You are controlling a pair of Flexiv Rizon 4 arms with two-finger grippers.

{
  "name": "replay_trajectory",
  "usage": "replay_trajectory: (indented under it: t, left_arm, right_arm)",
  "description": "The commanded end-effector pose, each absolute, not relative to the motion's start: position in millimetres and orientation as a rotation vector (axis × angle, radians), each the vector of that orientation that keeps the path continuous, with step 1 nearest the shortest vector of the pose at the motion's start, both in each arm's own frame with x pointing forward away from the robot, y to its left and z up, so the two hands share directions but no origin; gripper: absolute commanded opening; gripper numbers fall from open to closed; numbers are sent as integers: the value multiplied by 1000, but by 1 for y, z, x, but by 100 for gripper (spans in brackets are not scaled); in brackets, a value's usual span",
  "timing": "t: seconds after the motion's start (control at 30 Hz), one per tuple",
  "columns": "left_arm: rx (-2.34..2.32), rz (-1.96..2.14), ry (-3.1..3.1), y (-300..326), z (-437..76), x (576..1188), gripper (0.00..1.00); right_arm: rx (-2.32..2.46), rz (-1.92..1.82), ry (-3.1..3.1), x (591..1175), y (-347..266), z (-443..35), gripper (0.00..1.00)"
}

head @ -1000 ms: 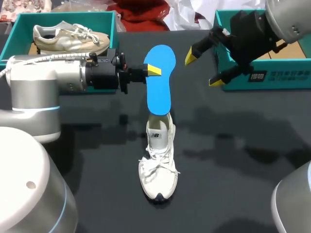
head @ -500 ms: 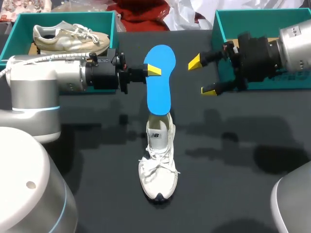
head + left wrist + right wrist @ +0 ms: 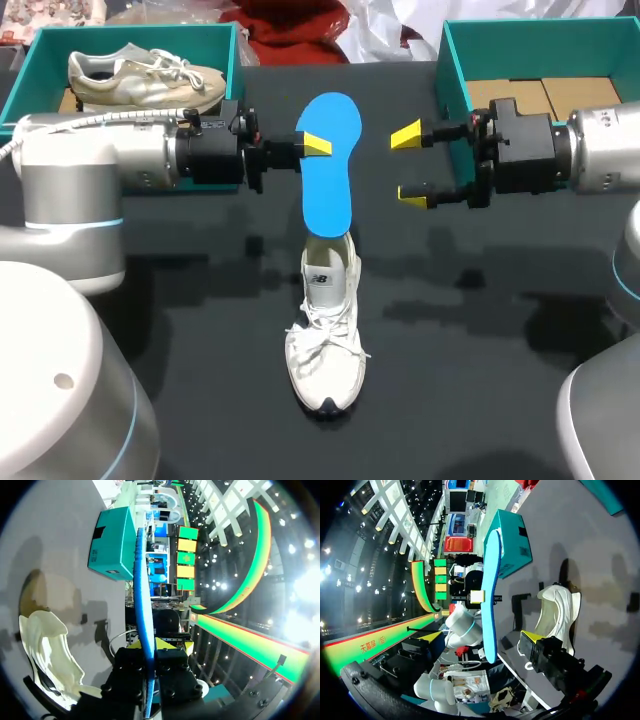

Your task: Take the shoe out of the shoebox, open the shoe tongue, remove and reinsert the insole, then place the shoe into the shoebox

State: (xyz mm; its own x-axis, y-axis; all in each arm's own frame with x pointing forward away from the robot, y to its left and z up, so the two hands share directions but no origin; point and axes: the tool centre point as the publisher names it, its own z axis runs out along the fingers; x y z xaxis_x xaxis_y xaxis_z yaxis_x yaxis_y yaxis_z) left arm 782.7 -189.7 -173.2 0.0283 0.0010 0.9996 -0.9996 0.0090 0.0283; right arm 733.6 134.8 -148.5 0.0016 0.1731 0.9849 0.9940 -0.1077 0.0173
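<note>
Left arm: my left end effector [image 3: 315, 146] is clamping the blue insole [image 3: 330, 165] by one long edge, one yellow finger lying on its upper face. In the left wrist view the insole [image 3: 142, 605] is showing edge-on, running straight out between the two fingers and lifted off the bench [image 3: 480, 350].

Insole: it is hanging over the middle of the bench, one rounded end pointing toward the far edge. The other end is overlapping the heel opening of the white shoe [image 3: 325, 335] in the head view. I cannot tell whether it is touching the shoe.

Shoe: it is standing upright on its sole, outside both boxes, toe pointing toward the near edge and heel toward the insole. The laces are lying loose across the tongue.

Right arm: my right end effector [image 3: 409, 165] is hovering beside the insole, on the side opposite the left arm and apart from it. Its fingers are spread wide and gripping nothing.

Boxes: a teal shoebox [image 3: 455, 60] is sitting at the far right with brown cardboard [image 3: 545, 95] lying inside; my right arm is crossing its near wall. A second teal shoebox [image 3: 30, 60] is sitting at the far left, holding a beige shoe [image 3: 145, 78] on its sole.
</note>
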Motion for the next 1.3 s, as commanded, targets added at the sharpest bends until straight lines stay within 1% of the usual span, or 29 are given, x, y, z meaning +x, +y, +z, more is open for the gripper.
replay_trajectory:
  t: [0.03, 0.37, 0.5, 0.57, 0.63, 1.0, 1.3]
  left_arm:
    - [1216, 1181, -1194, -190, -173, 783, 0]
    - [1175, 1344, -1318, -185, -171, 785, 0]
    - [1108, 1437, -1421, -181, -163, 774, 0]
    - [1049, 1523, -1511, -179, -158, 771, 0]
    - [959, 1696, -1652, -177, -152, 763, 0]
    - [959, 1696, -1652, -177, -152, 763, 0]
    - [466, 2055, -2075, -173, -127, 731, 0]
  right_arm:
    - [-1391, -1225, -1264, 734, 137, -154, 100]
    - [-1358, -1241, -1214, 738, 134, -160, 100]
    - [-1358, -1241, -1214, 738, 134, -160, 100]
    - [-1358, -1241, -1214, 738, 134, -160, 100]
    - [-1358, -1241, -1214, 738, 134, -160, 100]
    - [-1358, -1241, -1214, 738, 134, -160, 100]
    - [-1358, -1241, -1214, 738, 134, -160, 100]
